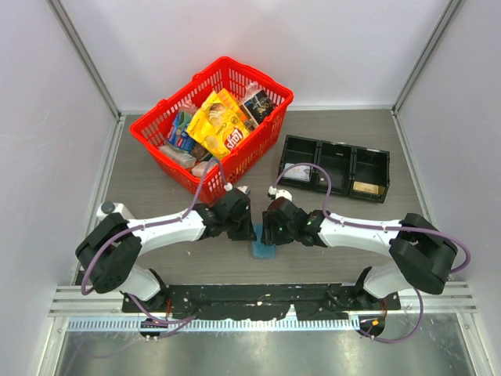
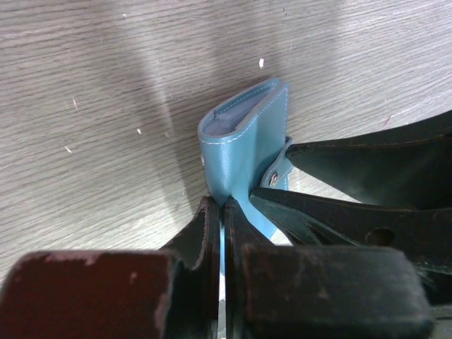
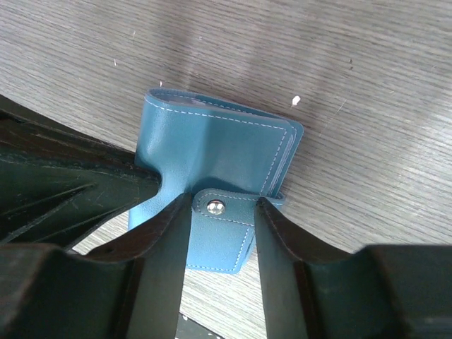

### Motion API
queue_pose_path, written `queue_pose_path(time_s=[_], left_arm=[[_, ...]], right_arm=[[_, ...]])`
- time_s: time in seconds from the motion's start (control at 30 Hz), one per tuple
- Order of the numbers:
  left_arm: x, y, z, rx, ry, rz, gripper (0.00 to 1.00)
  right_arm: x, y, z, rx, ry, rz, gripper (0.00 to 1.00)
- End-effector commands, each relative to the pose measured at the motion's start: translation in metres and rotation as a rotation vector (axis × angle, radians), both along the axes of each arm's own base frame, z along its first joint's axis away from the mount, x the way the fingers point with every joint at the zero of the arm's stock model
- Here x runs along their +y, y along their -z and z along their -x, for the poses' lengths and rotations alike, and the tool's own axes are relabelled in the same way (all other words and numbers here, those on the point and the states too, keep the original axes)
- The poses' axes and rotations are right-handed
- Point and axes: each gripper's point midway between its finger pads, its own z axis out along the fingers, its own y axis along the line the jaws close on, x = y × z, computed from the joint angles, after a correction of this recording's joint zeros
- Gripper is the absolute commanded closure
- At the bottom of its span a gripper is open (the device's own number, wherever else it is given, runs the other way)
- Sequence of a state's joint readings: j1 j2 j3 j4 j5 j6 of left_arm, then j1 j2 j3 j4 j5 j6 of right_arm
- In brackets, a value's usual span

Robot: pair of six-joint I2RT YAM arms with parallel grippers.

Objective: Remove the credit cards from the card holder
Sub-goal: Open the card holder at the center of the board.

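The blue card holder (image 1: 262, 249) lies folded on the table between my two grippers. In the left wrist view my left gripper (image 2: 220, 212) is shut on the edge of one panel of the card holder (image 2: 244, 141), lifting it so the fold stands up. In the right wrist view my right gripper (image 3: 224, 205) is open, its jaws on either side of the snap tab (image 3: 219, 236) of the card holder (image 3: 212, 141). No credit cards show in the wallet; only pale pocket edges (image 2: 236, 116) show. A tan-gold card (image 1: 366, 188) lies in the black tray.
A black three-compartment tray (image 1: 335, 160) stands behind on the right, with a pale card (image 1: 296, 174) in its left compartment. A red basket (image 1: 270, 129) full of snack packets stands at the back left. Both grippers (image 1: 249, 225) (image 1: 272, 227) nearly touch.
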State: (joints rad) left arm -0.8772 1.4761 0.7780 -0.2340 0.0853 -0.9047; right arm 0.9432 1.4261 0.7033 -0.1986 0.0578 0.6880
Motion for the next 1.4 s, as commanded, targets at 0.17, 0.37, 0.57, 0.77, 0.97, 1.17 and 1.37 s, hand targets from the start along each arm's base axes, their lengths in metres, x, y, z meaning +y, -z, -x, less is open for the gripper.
queue_pose_path(time_s=[0.17, 0.37, 0.57, 0.77, 0.97, 1.17, 1.37], left_arm=[[-0.014, -0.041, -0.017, -0.116, -0.002, 0.069, 1.00], [-0.003, -0.035, -0.017, -0.126, 0.007, 0.003, 1.00], [0.006, -0.033, -0.025, -0.166, -0.010, -0.050, 1.00], [0.005, -0.026, -0.025, -0.154, -0.005, -0.064, 1.00], [0.001, -0.029, -0.026, -0.155, -0.001, -0.046, 1.00], [0.001, -0.027, -0.024, -0.149, -0.001, -0.041, 1.00], [0.001, -0.027, -0.024, -0.149, -0.001, -0.036, 1.00]], right_arm=[[-0.018, 0.003, -0.014, -0.076, 0.064, 0.116, 0.80], [-0.031, -0.001, -0.016, -0.099, 0.084, 0.167, 0.99], [-0.043, -0.007, -0.015, -0.125, 0.110, 0.173, 0.99], [-0.048, -0.008, -0.015, -0.137, 0.144, 0.143, 0.89], [-0.041, -0.003, -0.014, -0.125, 0.142, 0.111, 0.60], [-0.034, -0.002, -0.017, -0.121, 0.136, 0.085, 0.57], [-0.036, 0.007, -0.017, -0.106, 0.144, 0.082, 0.62]])
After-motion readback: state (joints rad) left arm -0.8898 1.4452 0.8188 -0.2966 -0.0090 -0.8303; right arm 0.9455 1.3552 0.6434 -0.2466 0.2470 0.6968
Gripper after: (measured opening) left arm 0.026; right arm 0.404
